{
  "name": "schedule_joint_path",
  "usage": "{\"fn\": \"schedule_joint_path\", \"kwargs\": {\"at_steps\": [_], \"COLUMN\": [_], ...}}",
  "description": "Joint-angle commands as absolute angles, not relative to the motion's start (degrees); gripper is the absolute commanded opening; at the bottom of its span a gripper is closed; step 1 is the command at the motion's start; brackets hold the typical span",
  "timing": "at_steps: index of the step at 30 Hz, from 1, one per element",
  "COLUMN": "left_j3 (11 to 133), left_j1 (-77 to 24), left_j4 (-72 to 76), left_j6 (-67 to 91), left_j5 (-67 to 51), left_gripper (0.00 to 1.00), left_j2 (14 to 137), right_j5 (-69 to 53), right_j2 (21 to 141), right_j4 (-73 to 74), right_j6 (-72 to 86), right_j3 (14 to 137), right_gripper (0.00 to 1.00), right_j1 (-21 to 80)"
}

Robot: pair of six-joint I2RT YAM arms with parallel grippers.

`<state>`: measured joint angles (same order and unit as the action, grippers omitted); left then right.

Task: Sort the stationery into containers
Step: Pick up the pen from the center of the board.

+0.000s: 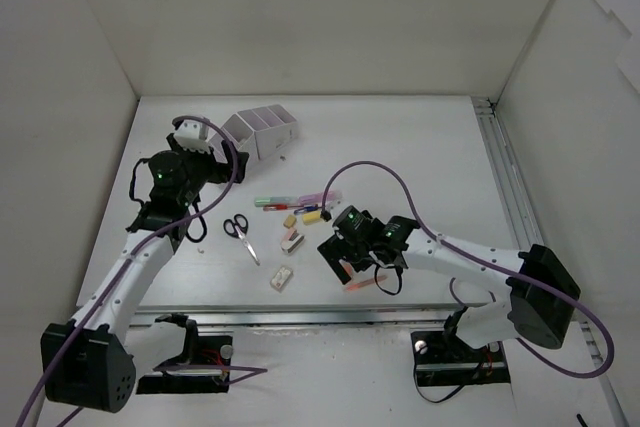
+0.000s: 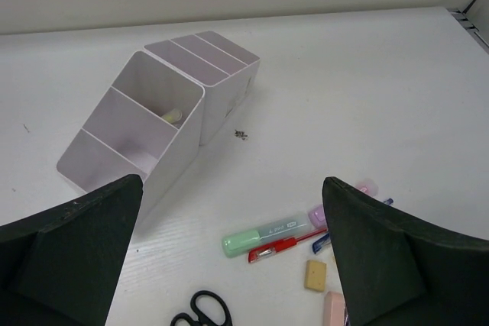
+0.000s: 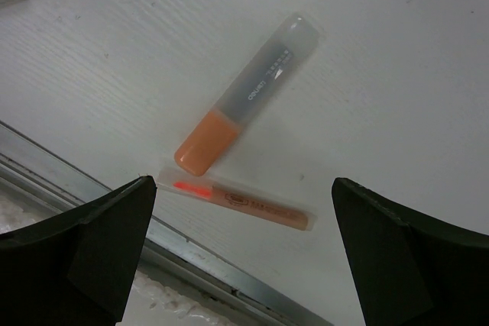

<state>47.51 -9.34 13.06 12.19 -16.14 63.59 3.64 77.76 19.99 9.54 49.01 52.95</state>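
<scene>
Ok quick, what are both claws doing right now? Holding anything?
Left claw: open, holding nothing.
Right claw: open, holding nothing.

Organizer (image 1: 262, 130) sitting by far edge of table (image 1: 420, 147), left of centre. Scissors (image 1: 240, 232) lying mid-table, pens (image 1: 290, 202) and erasers (image 1: 293, 242) clustering just right of them. Highlighter (image 3: 244, 97) and slim pen (image 3: 241, 200) lying side by side at near edge.

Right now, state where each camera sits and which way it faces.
Top external: above and behind the bases, looking down on the table; left arm and right arm show.
Left wrist: faces forward and down at the organizer; left fingers frame the bottom.
Right wrist: looks down at the orange highlighter by the near edge; right fingers show.
Shared: top and left wrist both show organizer and scissors.
</scene>
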Motion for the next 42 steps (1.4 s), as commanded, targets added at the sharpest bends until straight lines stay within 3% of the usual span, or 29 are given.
{"fn": "schedule_joint_path", "kwargs": {"at_steps": [1,10,25,32,37,42], "left_j3": [46.94,41.23,39.99,40.43,41.13,41.57], "left_j1": [-10.2,-12.04,-13.62,-13.62,-13.62,-13.62], "left_j4": [13.01,13.1,12.57,11.52,10.37,10.28], "left_j6": [10.72,10.81,10.37,9.84,9.23,8.88], "left_j5": [-14.76,-15.38,-13.45,-11.43,-9.41,-8.7], "left_gripper": [1.0,1.0,1.0,1.0,0.99,0.99], "left_j2": [58.28,51.24,48.78,49.48,49.57,50.01], "right_j5": [4.75,12.54,23.46,20.93,13.63,8.1], "right_j2": [77.61,76.71,89.38,93.16,94.48,94.05], "right_j4": [21.26,22.15,29.53,27.35,25.05,23.29], "right_j6": [14.58,25.74,30.06,24.09,20.57,19.16], "right_j3": [49.23,43.15,50.97,54.49,53.97,52.83], "right_gripper": [0.98,0.98,0.98,0.97,0.87,0.66], "right_j1": [55.01,61.34,63.63,60.56,55.74,51.86]}}
